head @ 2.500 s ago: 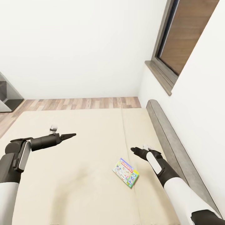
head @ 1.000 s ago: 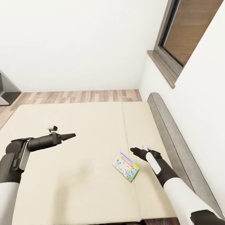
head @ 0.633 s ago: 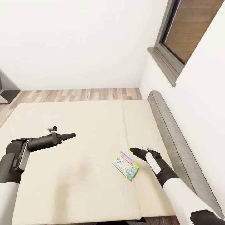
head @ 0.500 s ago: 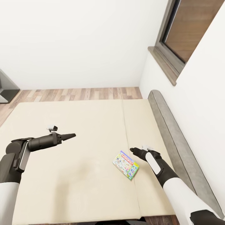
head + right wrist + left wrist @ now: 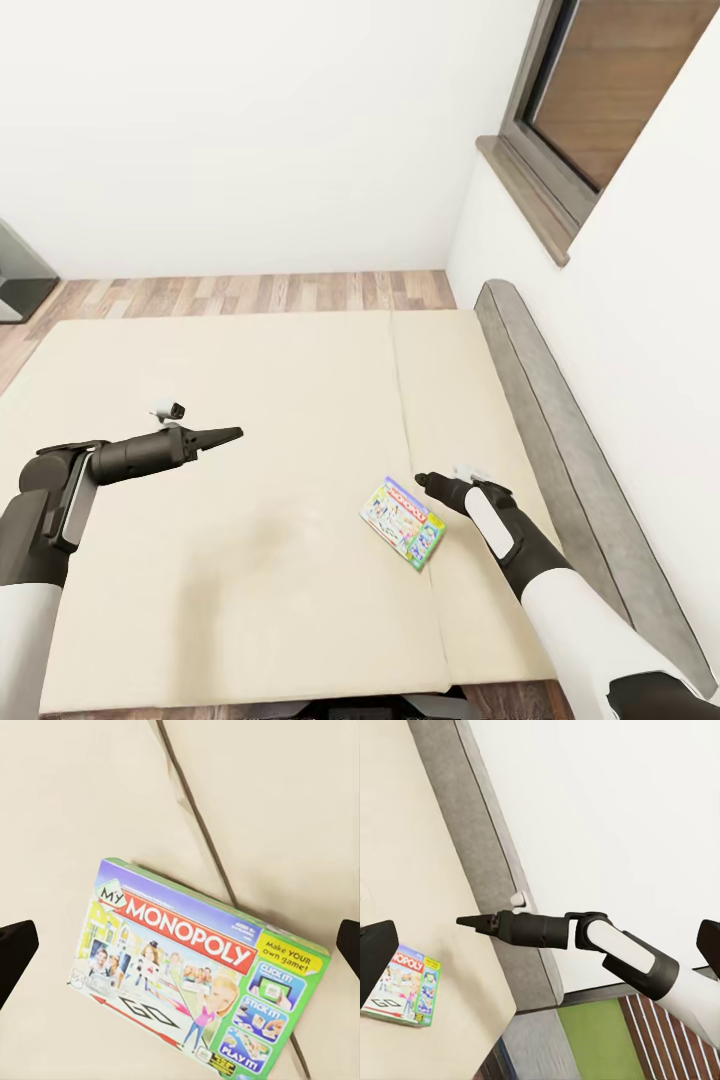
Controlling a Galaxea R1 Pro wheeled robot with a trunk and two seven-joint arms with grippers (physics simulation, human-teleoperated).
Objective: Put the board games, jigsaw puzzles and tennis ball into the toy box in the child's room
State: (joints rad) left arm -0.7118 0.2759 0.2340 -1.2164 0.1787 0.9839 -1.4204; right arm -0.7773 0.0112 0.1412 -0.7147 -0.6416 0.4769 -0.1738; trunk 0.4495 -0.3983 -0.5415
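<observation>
On bed (image 5: 250,400), board game (image 5: 403,523) lies just beside right gripper (image 5: 424,482), long axis diagonal; left gripper (image 5: 232,434) well apart. Both open.

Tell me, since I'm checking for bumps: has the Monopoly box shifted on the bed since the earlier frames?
No. The Monopoly box lies across the mattress seam, as before; the camera moved, not the box.

The bed (image 5: 250,400) runs off the head view's left edge.
</observation>
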